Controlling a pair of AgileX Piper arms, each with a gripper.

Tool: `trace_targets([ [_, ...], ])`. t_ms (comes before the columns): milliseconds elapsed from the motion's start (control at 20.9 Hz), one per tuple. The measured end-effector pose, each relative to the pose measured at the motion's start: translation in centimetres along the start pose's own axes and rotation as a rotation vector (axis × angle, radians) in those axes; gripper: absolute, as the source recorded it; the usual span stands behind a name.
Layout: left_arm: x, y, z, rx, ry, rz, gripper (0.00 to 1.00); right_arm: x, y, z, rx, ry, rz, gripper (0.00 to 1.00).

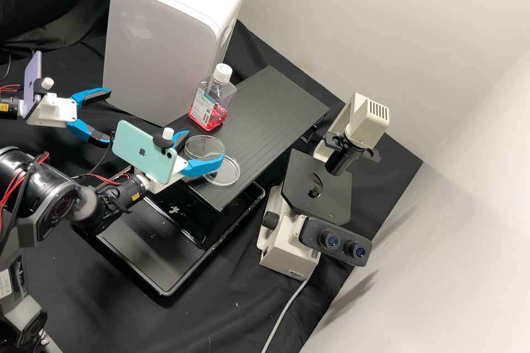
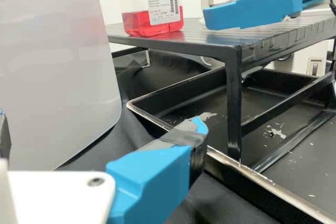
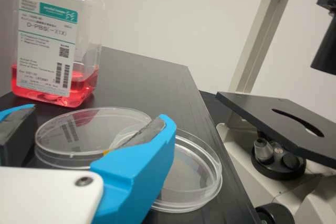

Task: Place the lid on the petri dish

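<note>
Looking down from the high view, a black rack point(image 1: 276, 110) stands in a black tray point(image 1: 165, 265) on the cloth-covered tabletop point(image 1: 232, 309). The petri dish point(image 1: 227, 174) sits open on the rack, near the rack's corner closest to the camera. The lid point(image 1: 203, 143) is just beside it, a little farther from that corner, and its edge crosses over the dish's rim. The right hand point(image 1: 205, 147) has one blue finger on each side of the lid, close up against its rim, so it looks to have hold of it. I cannot tell if the lid rests on the rack or is lifted. A bottle point(image 1: 211, 100) with red liquid stands at the rack's edge next to a white box point(image 1: 165, 38). The left hand point(image 1: 105, 116) is in front of that box, with its fingers wide apart and nothing in them. A microscope point(image 1: 320, 198) stands on the tabletop just beside the tray.

From the left wrist view, one blue finger point(image 2: 157, 177) sticks out over the tray's rim. The white box is close beside it. The bottle stands on the rack's top, and a finger point(image 2: 252, 9) of the right hand lies above the rack.

From the right wrist view, the lid lies between the two fingers point(image 3: 136, 171), and their dark pads meet its sides. The dish is just to the right of it, partly under the lid's edge. The bottle stands behind them.
</note>
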Motion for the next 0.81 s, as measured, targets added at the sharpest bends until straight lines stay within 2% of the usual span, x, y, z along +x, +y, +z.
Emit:
trace_targets([
  [527, 0.0, 0.00, 0.0, 0.000, 0.000, 0.000, 1.00, 0.0, 0.1, 0.2, 0.006, -0.008, 0.003, 0.00],
  [670, 0.0, 0.00, 0.0, 0.000, 0.000, 0.000, 1.00, -0.2, 0.6, 0.3, 0.008, -0.010, 0.013, 0.00],
  [814, 0.0, 0.00, 0.0, 0.000, 0.000, 0.000, 1.00, -0.7, 1.4, 0.7, 0.038, -0.021, 0.038, 0.00],
])
